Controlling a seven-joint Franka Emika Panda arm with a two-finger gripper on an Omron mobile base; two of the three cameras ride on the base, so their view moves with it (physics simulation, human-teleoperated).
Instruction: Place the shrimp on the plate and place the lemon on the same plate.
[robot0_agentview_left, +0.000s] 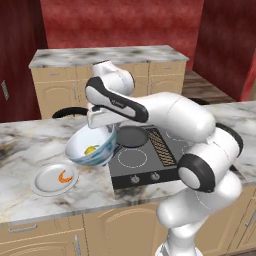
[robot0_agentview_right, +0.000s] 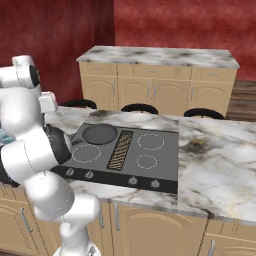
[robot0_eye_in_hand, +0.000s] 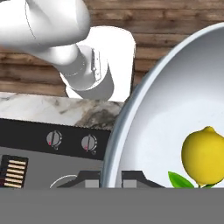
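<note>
Yellow lemon (robot0_eye_in_hand: 204, 155) lies inside the tilted bowl (robot0_eye_in_hand: 144, 105) whose rim the closed gripper (robot0_eye_in_hand: 111, 178) pinches.

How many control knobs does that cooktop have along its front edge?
4, in a row along the cooktop's front edge: knobs at and. The arm might hide something at the far left end.

A: What sort of place is this?
B: A kitchen. A black cooktop (robot0_agentview_right: 125, 150) with knobs is set in a marble surface (robot0_agentview_right: 215, 165), over wooden cabinets (robot0_agentview_right: 150, 220).
A: More?
B: A second island (robot0_agentview_right: 160, 55), red walls (robot0_agentview_right: 175, 25).
</note>
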